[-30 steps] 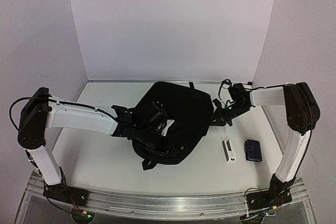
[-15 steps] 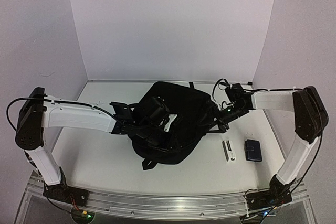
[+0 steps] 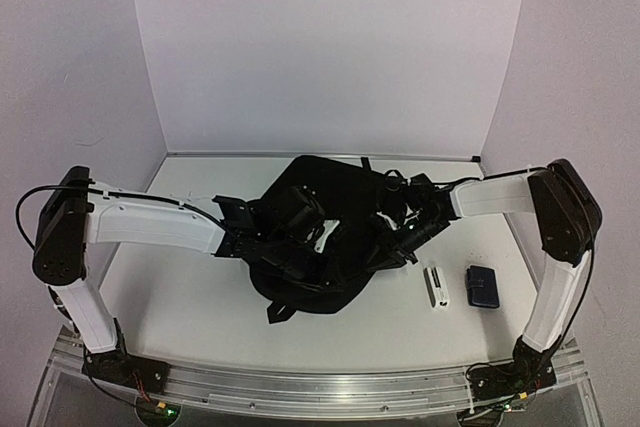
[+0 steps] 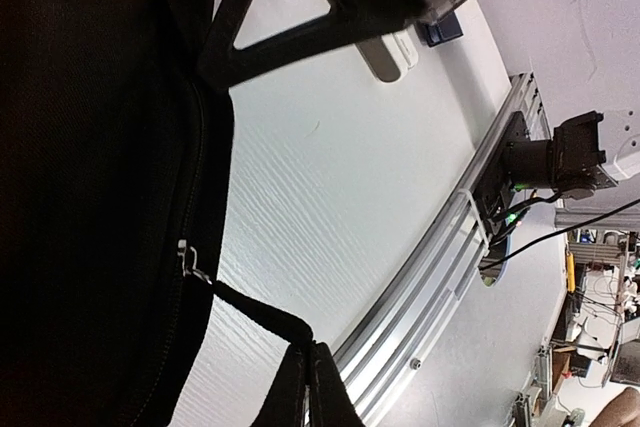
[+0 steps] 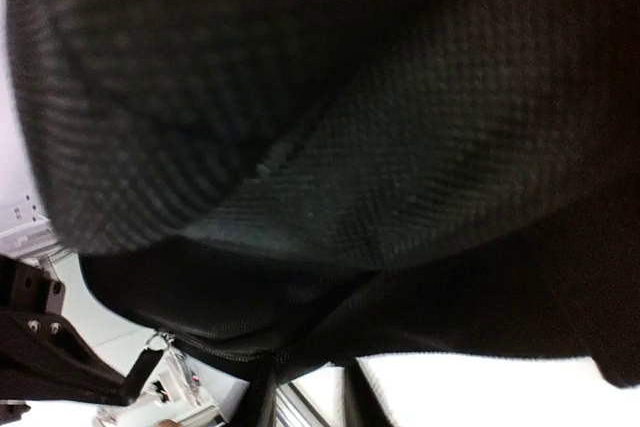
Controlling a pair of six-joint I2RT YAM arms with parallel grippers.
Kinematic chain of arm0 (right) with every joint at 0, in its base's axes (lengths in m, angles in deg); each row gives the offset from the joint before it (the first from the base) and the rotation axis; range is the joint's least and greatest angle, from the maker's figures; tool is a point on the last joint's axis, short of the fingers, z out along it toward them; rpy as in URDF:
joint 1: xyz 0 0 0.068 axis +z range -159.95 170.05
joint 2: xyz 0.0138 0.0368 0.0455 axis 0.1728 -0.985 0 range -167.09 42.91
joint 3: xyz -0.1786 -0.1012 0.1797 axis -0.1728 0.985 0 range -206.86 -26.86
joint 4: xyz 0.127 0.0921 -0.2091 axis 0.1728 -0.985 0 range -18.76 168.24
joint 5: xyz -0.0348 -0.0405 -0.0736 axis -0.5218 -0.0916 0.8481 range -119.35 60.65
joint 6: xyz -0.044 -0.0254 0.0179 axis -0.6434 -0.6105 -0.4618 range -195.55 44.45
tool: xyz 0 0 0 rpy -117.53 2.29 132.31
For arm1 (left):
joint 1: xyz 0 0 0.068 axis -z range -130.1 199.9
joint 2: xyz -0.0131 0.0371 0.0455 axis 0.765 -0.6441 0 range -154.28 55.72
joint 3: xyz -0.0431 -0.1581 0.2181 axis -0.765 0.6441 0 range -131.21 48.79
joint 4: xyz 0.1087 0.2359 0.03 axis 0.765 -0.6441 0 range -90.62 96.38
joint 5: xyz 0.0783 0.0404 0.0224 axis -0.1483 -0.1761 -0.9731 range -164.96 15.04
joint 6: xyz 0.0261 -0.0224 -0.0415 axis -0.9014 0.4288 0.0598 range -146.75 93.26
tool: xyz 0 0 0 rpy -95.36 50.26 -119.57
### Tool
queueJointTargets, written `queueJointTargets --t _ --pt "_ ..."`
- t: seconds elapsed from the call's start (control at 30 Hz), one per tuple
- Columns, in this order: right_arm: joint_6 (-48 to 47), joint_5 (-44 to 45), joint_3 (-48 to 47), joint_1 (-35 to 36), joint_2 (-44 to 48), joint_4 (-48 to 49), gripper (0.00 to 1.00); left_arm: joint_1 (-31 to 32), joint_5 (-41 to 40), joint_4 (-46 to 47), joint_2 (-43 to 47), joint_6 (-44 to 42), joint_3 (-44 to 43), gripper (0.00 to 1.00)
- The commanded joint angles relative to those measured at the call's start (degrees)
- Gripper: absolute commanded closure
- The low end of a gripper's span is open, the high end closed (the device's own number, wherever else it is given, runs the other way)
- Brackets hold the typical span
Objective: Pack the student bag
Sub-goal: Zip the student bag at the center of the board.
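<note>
The student bag point(image 3: 340, 212), a large black soft backpack, lies in the middle of the table. My left gripper point(image 3: 298, 237) is over its left part. In the left wrist view the left gripper point(image 4: 310, 392) is shut on a black pull strap point(image 4: 255, 317) that runs to the zip slider point(image 4: 190, 252) on the bag point(image 4: 90, 147). My right gripper point(image 3: 400, 225) is at the bag's right side. In the right wrist view black fabric point(image 5: 330, 147) fills the frame, and the right gripper point(image 5: 305, 392) stands with its jaws apart at the bag's edge.
A white oblong item point(image 3: 436, 285) and a small dark-blue case point(image 3: 483, 285) lie right of the bag; both also show in the left wrist view, the white item point(image 4: 388, 52) and the case point(image 4: 445, 29). The aluminium rail point(image 4: 450, 267) runs along the table's near edge.
My right gripper has moved left, from the bag's right edge in over the bag, and the fabric there has bunched. My left gripper has stayed about where it was.
</note>
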Motion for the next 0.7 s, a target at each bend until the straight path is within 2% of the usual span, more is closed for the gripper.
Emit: queueJointTargets --t 0.0,0.23,0.4,0.67 --pt "1.0 3.1 -3.0 -2.3 1.3 0.4 0.99 0.8 2.5 1.8 4.3 1.1 3.3 1.00" --pt "0.7 7.0 -1.7 -9.9 3.3 -0.9 1.00 0.9 0.7 0.5 7.9 1.4 7.0 1.00" --pt "-0.4 9.7 -0.9 -10.4 6.0 -1.7 1.00 0.9 1.1 1.0 6.8 1.3 6.3 1.00" --pt "-4.9 16.3 -7.2 -16.0 5.0 -4.5 1.00 0.8 -1.9 -0.4 10.3 1.7 9.0 1.00"
